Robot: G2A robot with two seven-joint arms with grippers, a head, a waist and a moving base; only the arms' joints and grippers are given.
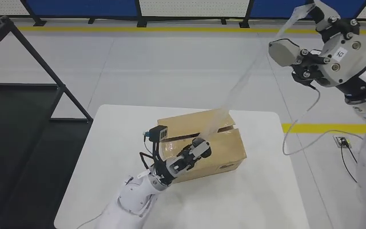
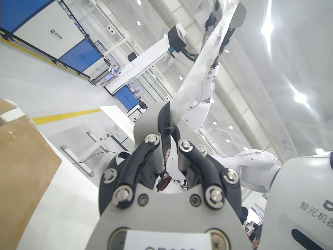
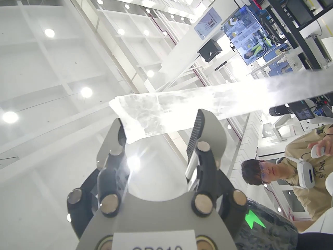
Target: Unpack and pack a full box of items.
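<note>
While the cardboard box (image 1: 229, 151) rests on the white table (image 1: 263, 194), unpacking looks to be at tape removal: left gripper (image 2: 169, 128) clenched on the clear tape strip (image 1: 251, 75) beside the box top, right gripper (image 3: 160, 128) splayed aloft, strip seemingly clinging to one finger; next, shedding it.

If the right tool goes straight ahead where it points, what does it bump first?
Probably the clear tape strip, stretched across the open tips of the right tool; beyond, only far ceiling.
</note>
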